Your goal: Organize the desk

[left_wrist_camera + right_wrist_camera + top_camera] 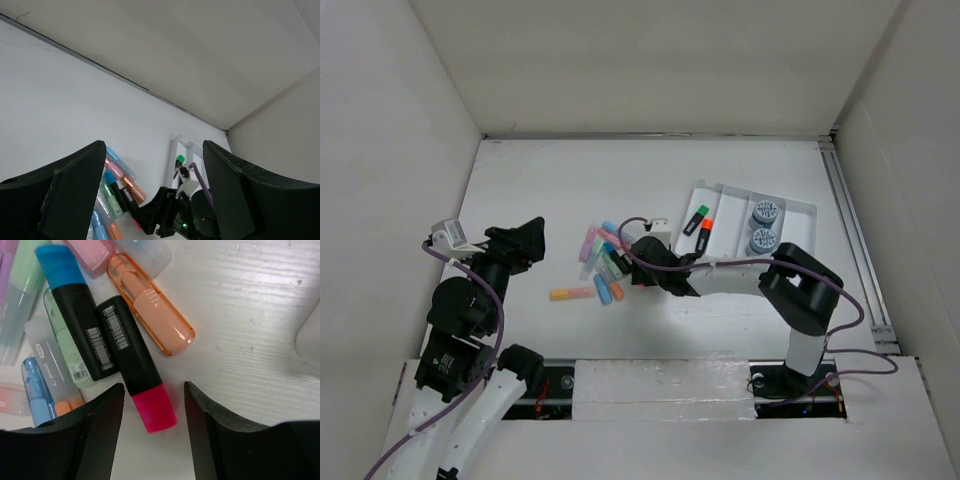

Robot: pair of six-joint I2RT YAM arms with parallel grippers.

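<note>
White panels close in a matte white worktop point(540, 180), and a small compartmented tray point(802, 207) on its right half is the thing to steer by. A green marker point(701, 216) and an orange marker point(706, 235) already lie side by side at the tray's left end, with two blue discs point(763, 226) further along it. Just left of the tray is a loose pile of markers point(598, 262), still out on the worktop.

The right tool point(152, 388) hangs over the tray-side edge of that pile. Its fingers are spread wide and grip nothing. A black marker with a pink cap point(134, 365) lies flat beneath it, the pink end sitting between the two fingertips. Its long axis runs away from the tool, slanting a little to one side, so the fingers stand either side of its width rather than its length. A blue-capped marker point(80, 325) lies flush against its far-from-tray side.

The left tool point(152, 146) is beyond the pile from the tray, raised and also wide open and empty.

I'd judge the right arm the nearer one, and a straight close should pinch the pink cap, though the blue-capped neighbour may get nudged.
</note>
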